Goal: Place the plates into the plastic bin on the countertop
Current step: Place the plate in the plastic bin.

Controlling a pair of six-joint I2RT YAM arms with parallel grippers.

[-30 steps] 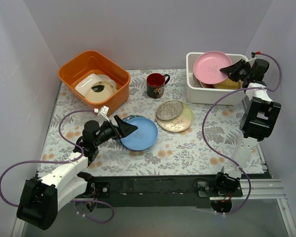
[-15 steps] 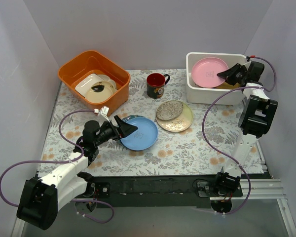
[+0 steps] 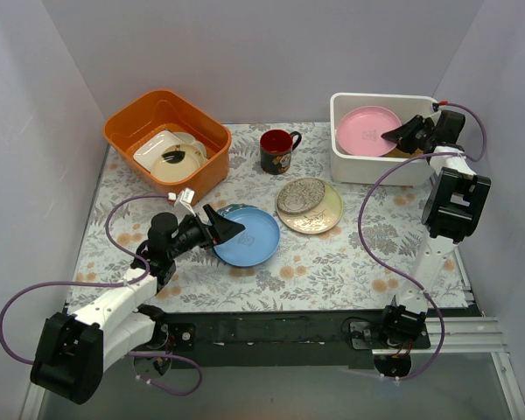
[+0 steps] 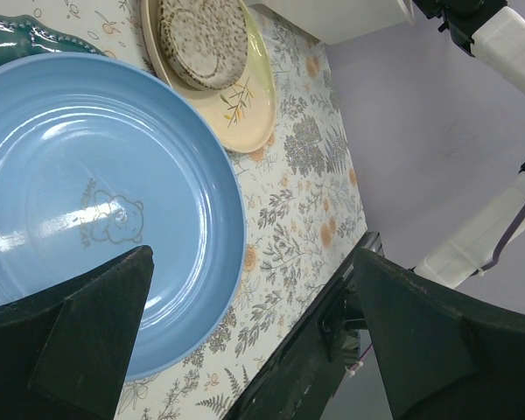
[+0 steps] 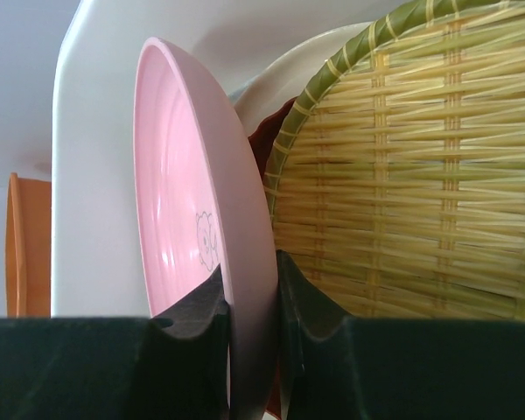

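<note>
My right gripper (image 3: 395, 135) (image 5: 252, 284) is shut on the rim of a pink plate (image 3: 367, 129) (image 5: 188, 210), holding it inside the white plastic bin (image 3: 346, 166) (image 5: 92, 149) at the back right. Beside the pink plate in the bin lie a yellow woven plate (image 5: 420, 166) and the edges of a white and a red-brown one. My left gripper (image 3: 229, 229) (image 4: 254, 297) hangs open over the left rim of a blue plate (image 3: 248, 236) (image 4: 79, 201) on the countertop (image 3: 332, 262). A teal plate (image 4: 26, 35) peeks from under the blue one. A grey patterned plate (image 3: 300, 194) rests on a cream plate (image 3: 318, 214).
An orange tub (image 3: 164, 140) with white dishes stands at the back left. A dark red-rimmed mug (image 3: 276, 150) sits between the tub and the bin. Grey walls close in the left, back and right sides. The right arm's cable (image 3: 367, 227) loops over the right half of the countertop.
My right gripper has lowered the pink plate further down into the bin and tipped it flatter. The left arm has not moved.
</note>
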